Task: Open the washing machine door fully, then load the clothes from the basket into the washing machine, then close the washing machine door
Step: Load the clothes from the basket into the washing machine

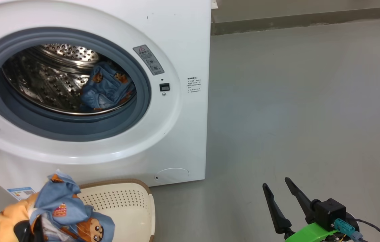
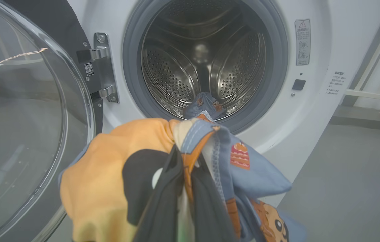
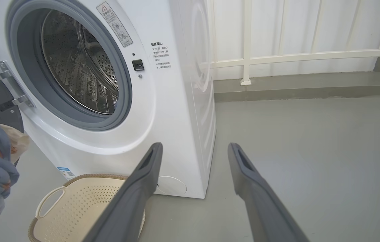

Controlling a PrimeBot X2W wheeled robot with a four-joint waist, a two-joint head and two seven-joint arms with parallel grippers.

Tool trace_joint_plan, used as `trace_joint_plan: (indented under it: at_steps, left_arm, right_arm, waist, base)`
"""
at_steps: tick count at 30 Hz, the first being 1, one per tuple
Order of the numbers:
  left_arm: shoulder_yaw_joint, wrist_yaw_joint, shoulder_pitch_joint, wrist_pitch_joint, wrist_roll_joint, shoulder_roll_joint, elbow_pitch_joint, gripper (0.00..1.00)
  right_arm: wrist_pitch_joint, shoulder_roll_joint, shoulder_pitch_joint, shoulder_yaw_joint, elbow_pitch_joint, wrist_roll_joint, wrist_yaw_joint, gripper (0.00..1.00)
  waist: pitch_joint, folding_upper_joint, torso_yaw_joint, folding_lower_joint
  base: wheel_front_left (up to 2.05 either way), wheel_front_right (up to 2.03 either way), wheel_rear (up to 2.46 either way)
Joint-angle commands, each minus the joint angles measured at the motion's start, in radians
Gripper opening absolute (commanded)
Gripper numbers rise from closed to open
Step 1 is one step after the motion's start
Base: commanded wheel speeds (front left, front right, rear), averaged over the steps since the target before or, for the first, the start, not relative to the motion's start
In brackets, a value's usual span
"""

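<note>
Left gripper [image 2: 185, 158] is clamped on a bundle of clothes [image 2: 109, 174], orange and light blue with cake prints, held near the washing machine [image 2: 314, 111]. Another blue garment [image 1: 107, 87] lies inside the drum [image 1: 42, 80]. Its door [image 2: 25, 117] hangs wide open at the left. Right gripper [image 3: 195, 146] is spread and empty, over the floor [image 1: 294, 101] at the right. Just in front of the machine sits the basket [image 1: 123, 198]. A grey warning sticker [image 1: 148, 59] shows a red triangle, but its print is too small to read.

Washing machine door [image 2: 18, 117] open, clothes [image 1: 107, 88] in drum [image 1: 39, 80], basket [image 1: 123, 201] below
</note>
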Motion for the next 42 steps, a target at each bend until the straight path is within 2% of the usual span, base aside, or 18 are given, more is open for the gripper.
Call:
trace_joint_plan:
  at_steps: [1, 10, 22, 30, 31, 42]
  left_arm:
    - [0.025, 0.005, -0.013, -0.011, -0.008, 0.007, -0.032, 0.00]
    - [0.006, -0.002, -0.076, -0.011, -0.004, 0.007, -0.028, 0.00]
    - [0.054, -0.019, -0.334, -0.011, 0.004, 0.017, 0.004, 0.00]
    - [0.026, -0.020, -0.542, -0.011, -0.018, 0.122, 0.039, 0.00]
    - [0.026, -0.020, -0.542, -0.011, -0.018, 0.122, 0.039, 0.00]
    - [-0.037, -0.020, -0.816, -0.011, -0.062, 0.242, 0.207, 0.00]
  right_arm:
    - [-0.005, 0.003, -0.008, 0.025, -0.028, -0.001, 0.006, 1.00]
    - [-0.005, 0.003, -0.021, 0.036, -0.039, 0.006, 0.006, 1.00]
    - [-0.005, 0.003, -0.090, 0.036, -0.073, -0.004, 0.006, 1.00]
    - [-0.005, 0.003, -0.145, 0.046, -0.092, 0.001, 0.006, 1.00]
    - [-0.005, 0.003, -0.145, 0.046, -0.092, 0.001, 0.006, 1.00]
    - [-0.005, 0.003, -0.183, 0.060, -0.105, 0.028, 0.006, 1.00]
  waist:
    - [0.003, 0.0000, -0.001, 0.0001]
    - [0.069, 0.0000, -0.013, 0.0001]
    - [0.271, 0.0000, -0.058, 0.0001]
    - [0.387, 0.0000, -0.095, 0.0001]
    - [0.387, 0.0000, -0.095, 0.0001]
    - [0.504, 0.0000, -0.139, 0.0001]
  base:
    - [0.00, 0.00, 0.00]
    - [0.00, 0.00, 0.00]
    - [0.00, 0.00, 0.00]
    - [0.00, 0.00, 0.00]
    - [0.00, 0.00, 0.00]
    - [0.00, 0.00, 0.00]
